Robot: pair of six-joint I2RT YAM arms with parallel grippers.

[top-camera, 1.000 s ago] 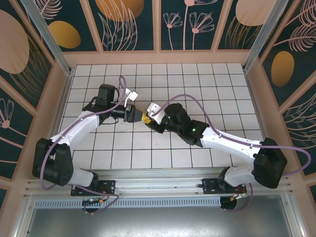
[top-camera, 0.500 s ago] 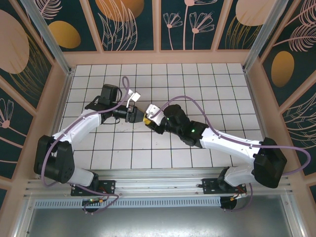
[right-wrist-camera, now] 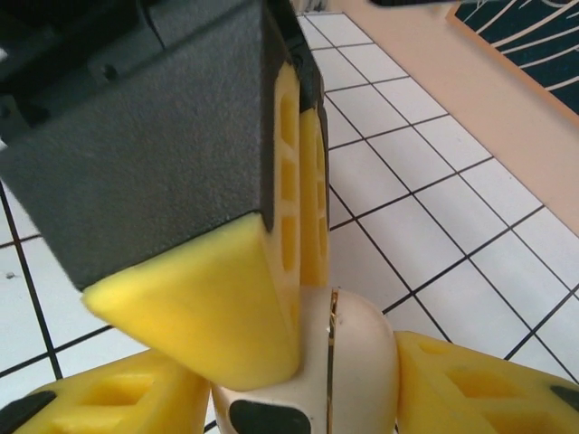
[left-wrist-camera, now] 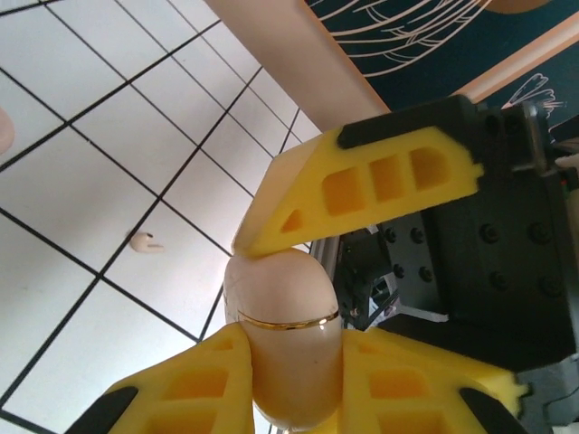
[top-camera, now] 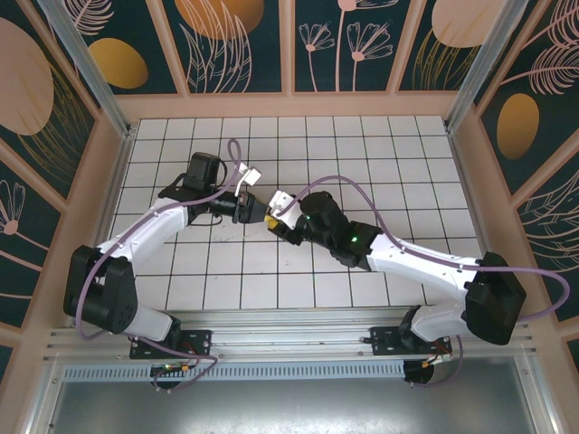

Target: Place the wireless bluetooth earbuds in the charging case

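- At the centre of the top view, my left gripper [top-camera: 253, 212] and right gripper [top-camera: 280, 224] stood tip to tip, the charging case [top-camera: 269, 217] between them.
- Left wrist view, lower middle: my left fingers [left-wrist-camera: 190, 389] clamped the closed case; one earbud [left-wrist-camera: 143, 241] lay on a tile [left-wrist-camera: 81, 208] at left.
- Right wrist view, bottom: my right fingers [right-wrist-camera: 470, 380] flanked the case; whether they gripped it I could not tell.

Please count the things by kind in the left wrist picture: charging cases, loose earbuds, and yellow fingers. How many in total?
charging case: 1
loose earbud: 1 (the pale shape at the left edge is cut off, so not counted)
yellow fingers: 3
Total: 5
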